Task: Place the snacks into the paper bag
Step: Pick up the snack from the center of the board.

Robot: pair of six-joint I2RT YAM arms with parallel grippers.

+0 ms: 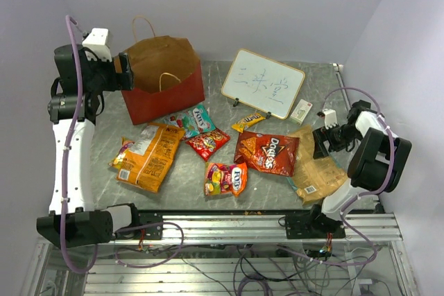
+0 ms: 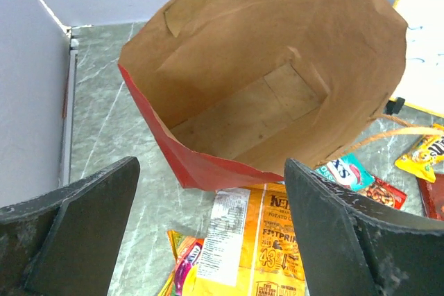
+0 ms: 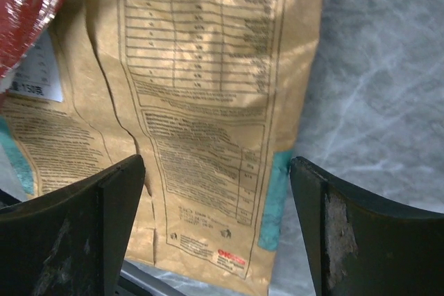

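Observation:
The paper bag stands open at the back left, red outside and brown inside. It looks empty. My left gripper is open and empty, held above the bag's left rim; in the left wrist view it looks down on the bag mouth and the orange chip bag. The snacks lie on the table: the orange chip bag, a dark red Doritos bag, a tan chip bag, and small red, teal, yellow and colourful packs. My right gripper is open above the tan bag.
A whiteboard with writing stands at the back, right of the bag, with a small white box beside it. Walls close in at the back and both sides. A metal rail runs along the near edge.

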